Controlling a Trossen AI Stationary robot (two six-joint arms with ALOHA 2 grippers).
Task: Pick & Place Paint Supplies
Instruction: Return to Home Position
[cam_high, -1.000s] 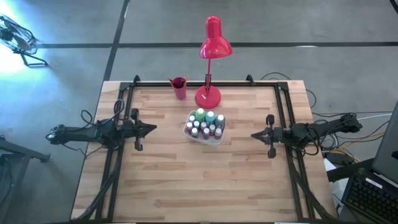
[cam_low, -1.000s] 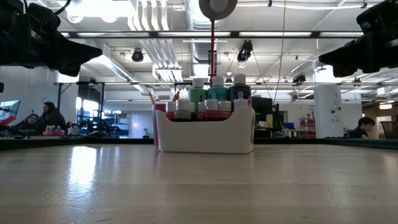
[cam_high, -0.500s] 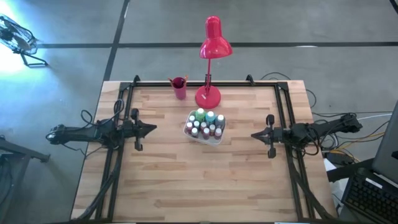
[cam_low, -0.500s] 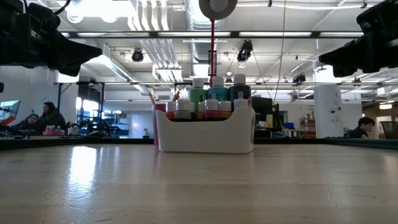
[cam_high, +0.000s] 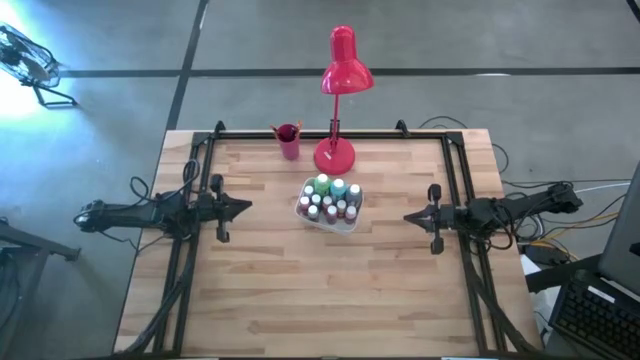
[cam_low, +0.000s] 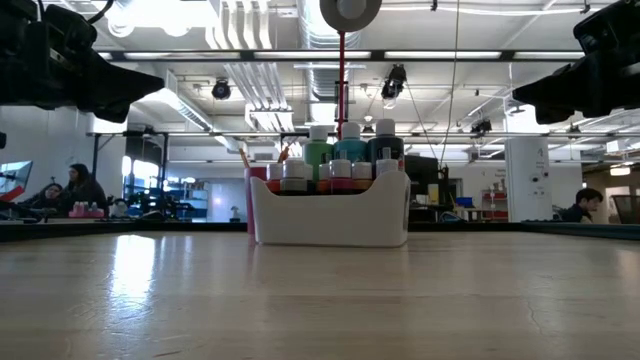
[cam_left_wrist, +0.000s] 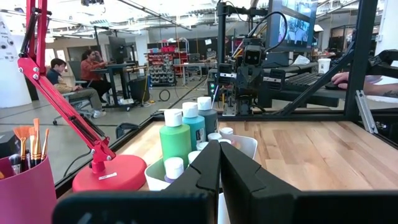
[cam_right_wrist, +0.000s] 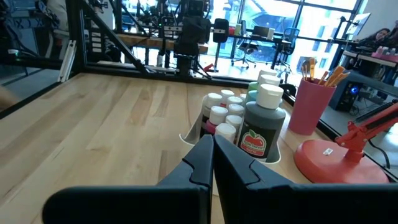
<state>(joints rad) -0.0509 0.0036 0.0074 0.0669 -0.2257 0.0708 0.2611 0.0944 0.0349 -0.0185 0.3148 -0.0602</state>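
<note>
High view showed the left fingers (cam_high: 238, 207) hanging over the left side of the worktop (cam_high: 300, 290) and the right fingers (cam_high: 416, 217) over its right side, the two pairs pointing inward at each other. Neither pair held anything. In the left wrist view the left fingers were pressed together with only a thin seam between them. The right wrist view showed the right fingers closed tip to tip in the same way. In the low view both arms hung higher than the bottle caps.

The white bin (cam_high: 337, 228) sat on the worktop between the two pairs of fingers, well apart from both and a little beyond the line joining their tips. The paint bottles (cam_high: 328, 198) stood upright inside it, packed closely with their pale caps up. The taller green, teal and dark ones filled the end of the bin nearest the red lamp (cam_high: 334, 155).

The lamp's round base stood near the bin, on the side away from the fingers. The red cup (cam_high: 289, 143) stood beside that base, nearer the left fingers than the right. It held thin brushes (cam_left_wrist: 28, 138) with their bristles up. A seated person (cam_low: 82, 186) showed in the room past the worktop.
</note>
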